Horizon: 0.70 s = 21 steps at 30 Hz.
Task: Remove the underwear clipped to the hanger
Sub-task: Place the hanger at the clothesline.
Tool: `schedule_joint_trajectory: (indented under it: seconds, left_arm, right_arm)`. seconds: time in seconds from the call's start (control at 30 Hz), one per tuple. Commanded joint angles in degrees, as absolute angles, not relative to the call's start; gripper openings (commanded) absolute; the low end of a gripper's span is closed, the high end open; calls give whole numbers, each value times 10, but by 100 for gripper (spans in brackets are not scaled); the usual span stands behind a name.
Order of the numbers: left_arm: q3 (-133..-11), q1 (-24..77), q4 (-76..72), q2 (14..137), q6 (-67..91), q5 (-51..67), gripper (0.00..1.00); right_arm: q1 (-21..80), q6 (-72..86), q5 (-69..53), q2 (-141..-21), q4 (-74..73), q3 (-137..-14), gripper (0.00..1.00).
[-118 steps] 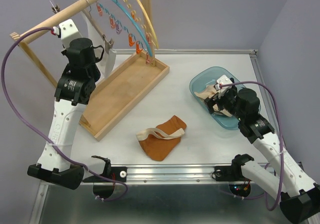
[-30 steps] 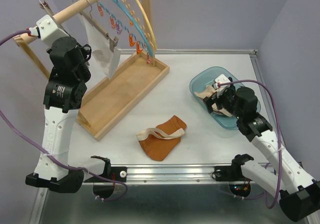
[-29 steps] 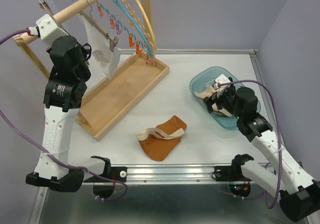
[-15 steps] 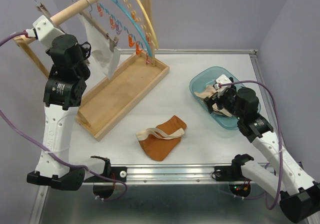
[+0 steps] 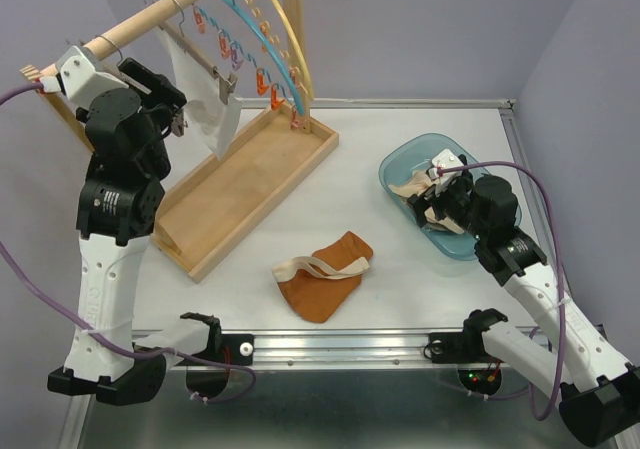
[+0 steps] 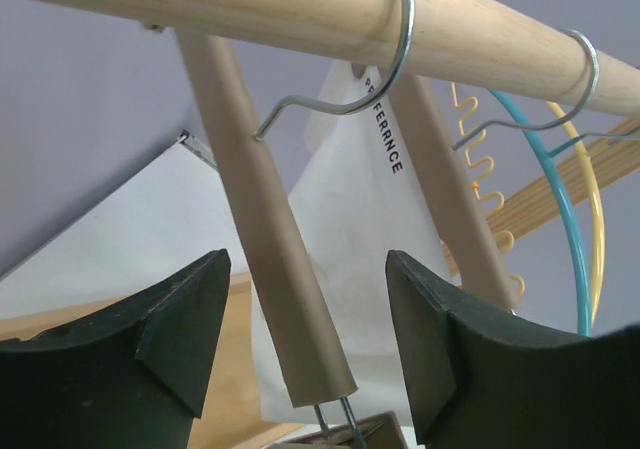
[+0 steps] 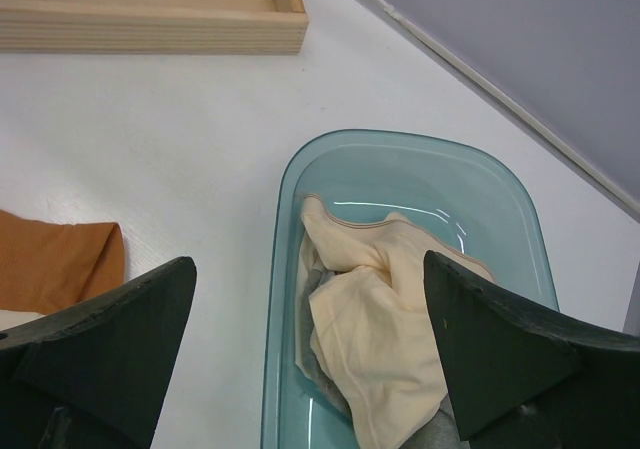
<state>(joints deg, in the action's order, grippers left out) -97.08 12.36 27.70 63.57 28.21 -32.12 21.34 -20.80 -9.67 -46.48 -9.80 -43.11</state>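
Top external: left gripper is hovering spread beside hanging white underwear upper left, right gripper hovering spread over tub.

Can't see all of the white underwear, partly behind the wooden post. Getting only a corner of the rust-orange pair, chopped by the edge. Barely spotting the grey one under cream briefs.
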Motion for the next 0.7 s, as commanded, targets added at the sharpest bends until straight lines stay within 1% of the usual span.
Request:
schedule_joint_trajectory:
  seconds: [0.0, 0.03, 0.1, 0.37, 0.5, 0.53, 0.57, 0.67]
  left_arm:
    - [-985, 122, 252, 602, 273, -294, 80]
    - [-987, 122, 254, 599, 270, -291, 83]
    - [-988, 122, 256, 589, 267, -282, 84]
    - [-965, 123, 249, 554, 256, -228, 85]
    - [-947, 122, 227, 525, 241, -189, 85]
    - [-943, 122, 223, 512, 230, -165, 85]
    - [-931, 123, 213, 504, 225, -153, 85]
    - [-885, 122, 179, 462, 201, -98, 85]
  right_arm:
    - [211, -212, -102, -456, -69, -419, 100]
    - [211, -212, -102, -456, -70, -420, 100]
    - [212, -212, -103, -457, -70, -420, 100]
    - [211, -228, -107, -458, -70, -413, 100]
    - [212, -278, -182, -442, -83, -397, 100]
    - [212, -291, -203, -442, -104, -396, 100]
    - [212, -326, -256, -443, -120, -396, 100]
    - [212, -409, -357, -453, -187, -389, 100]
